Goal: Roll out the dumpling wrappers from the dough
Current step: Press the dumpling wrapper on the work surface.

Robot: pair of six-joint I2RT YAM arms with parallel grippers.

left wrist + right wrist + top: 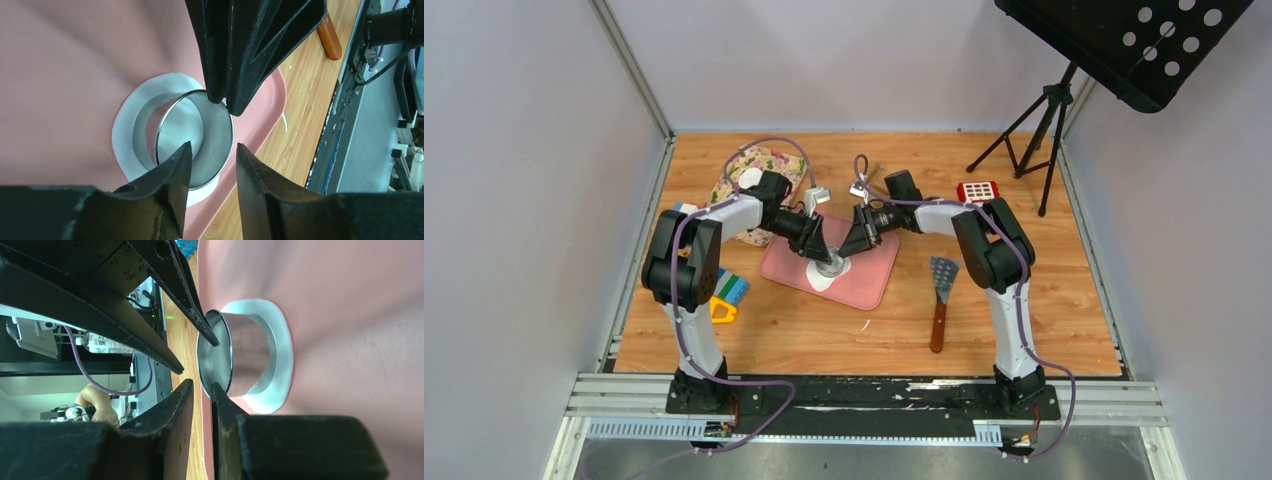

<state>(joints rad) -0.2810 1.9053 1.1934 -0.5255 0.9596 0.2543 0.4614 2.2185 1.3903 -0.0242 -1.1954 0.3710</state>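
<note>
A white dough sheet lies on the pink mat, and a metal ring cutter stands pressed into it. In the left wrist view the dough rims the cutter. My left gripper is open, one fingertip over the ring's inside and one outside. In the right wrist view my right gripper shows a narrow empty gap, one fingertip at the cutter's rim. A round white disc, apparently one of the dumpling wrappers, lies on flowered cloth.
A spatula with a wooden handle lies right of the mat. A red and white gadget sits at the back right, near a tripod stand. Coloured blocks lie by the left arm. A tiny white scrap lies on the wood.
</note>
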